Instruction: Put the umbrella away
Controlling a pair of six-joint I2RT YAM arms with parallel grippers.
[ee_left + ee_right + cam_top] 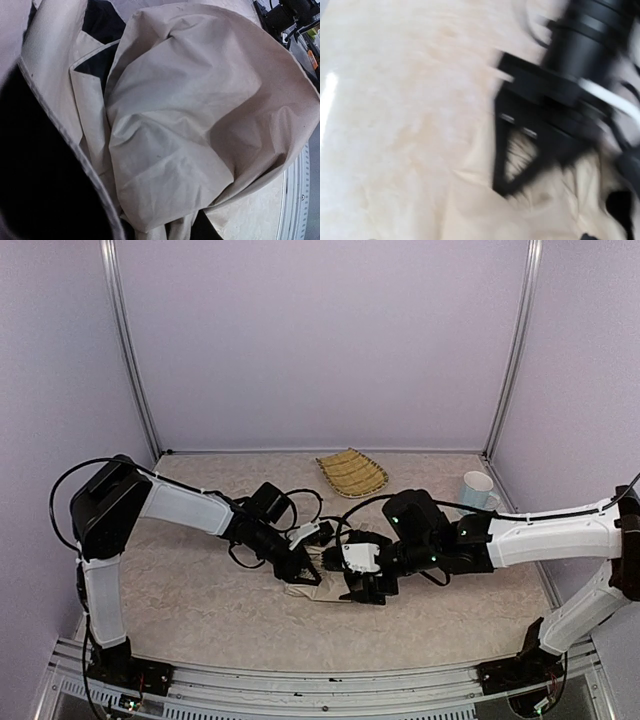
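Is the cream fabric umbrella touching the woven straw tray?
Apart. The top view shows bare table between the cream-beige fabric umbrella, bunched mid-table, and the woven straw-yellow basket tray by the back wall.

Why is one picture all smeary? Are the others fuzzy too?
Right wrist view: motion blur smears the black hardware and the umbrella, with white glare at the left edge. Left wrist view: its cloth is sharp, soft shadows in the folds, a dark blurry shape lower left. Top view: evenly lit, sharp.
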